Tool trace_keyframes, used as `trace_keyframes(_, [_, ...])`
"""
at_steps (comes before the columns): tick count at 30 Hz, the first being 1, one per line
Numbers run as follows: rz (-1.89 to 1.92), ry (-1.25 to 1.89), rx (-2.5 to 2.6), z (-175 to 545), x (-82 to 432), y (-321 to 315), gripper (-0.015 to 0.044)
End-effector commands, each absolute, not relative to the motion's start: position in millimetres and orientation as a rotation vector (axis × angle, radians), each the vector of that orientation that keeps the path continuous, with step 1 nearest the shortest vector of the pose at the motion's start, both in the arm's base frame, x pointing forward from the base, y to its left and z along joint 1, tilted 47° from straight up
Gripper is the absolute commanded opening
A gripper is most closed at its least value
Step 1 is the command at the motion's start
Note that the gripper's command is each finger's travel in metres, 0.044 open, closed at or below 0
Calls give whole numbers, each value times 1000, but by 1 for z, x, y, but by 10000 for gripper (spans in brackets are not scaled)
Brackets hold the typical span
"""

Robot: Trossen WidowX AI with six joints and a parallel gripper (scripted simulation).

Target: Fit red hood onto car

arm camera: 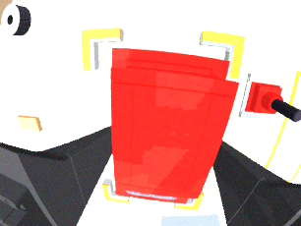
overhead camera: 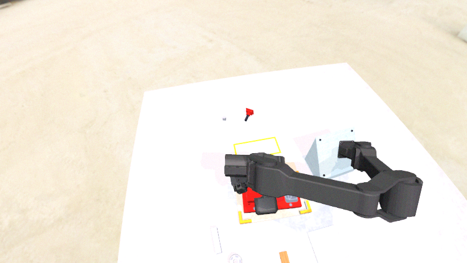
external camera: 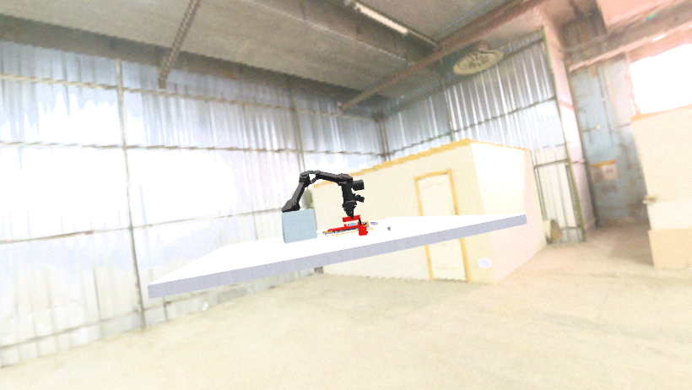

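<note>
My gripper point(external camera: 351, 216) point(arm camera: 164, 137) is shut on the red hood point(external camera: 350, 219) point(arm camera: 169, 147), which hangs roof up between the fingers. In the exterior view the hood is a little above the red chassis point(overhead camera: 295, 204) point(external camera: 336, 230) point(arm camera: 121, 56), with a gap between them. In the wrist view the hood covers nearly all of the chassis; only a strip of its far end shows beyond the hood. The engine, the pegs and the hood's corner holes are hidden there. The arm hides the fingertips and part of the chassis in the top view.
Yellow jig corners point(overhead camera: 245, 221) point(arm camera: 100, 34) surround the chassis. A red block with a black stick point(arm camera: 263, 98) stands beside the jig, near a yellow outline point(overhead camera: 257, 140). Another red piece with a black rod point(overhead camera: 249, 111) lies farther off. A wheel point(overhead camera: 235, 258) point(arm camera: 19, 20) and an orange block point(overhead camera: 284, 257) point(arm camera: 30, 123) lie opposite.
</note>
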State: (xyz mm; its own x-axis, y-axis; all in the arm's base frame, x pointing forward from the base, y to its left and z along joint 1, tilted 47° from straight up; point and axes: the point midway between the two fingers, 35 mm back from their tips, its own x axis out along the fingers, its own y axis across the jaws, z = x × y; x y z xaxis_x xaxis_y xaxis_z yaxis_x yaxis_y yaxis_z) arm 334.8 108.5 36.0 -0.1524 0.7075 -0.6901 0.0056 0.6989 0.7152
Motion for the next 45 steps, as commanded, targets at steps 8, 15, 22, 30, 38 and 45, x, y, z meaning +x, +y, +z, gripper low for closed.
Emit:
trace_keyframes(8, [678,1626,600,32,334,114,0])
trace_keyframes(15, [678,1626,600,32,334,114,0])
trace_keyframes(22, [678,1626,600,32,334,114,0])
trace_keyframes(30, [678,1626,600,32,334,114,0])
trace_keyframes(38, [678,1626,600,30,333,116,0])
trace_keyframes(45, [678,1626,600,28,333,118,0])
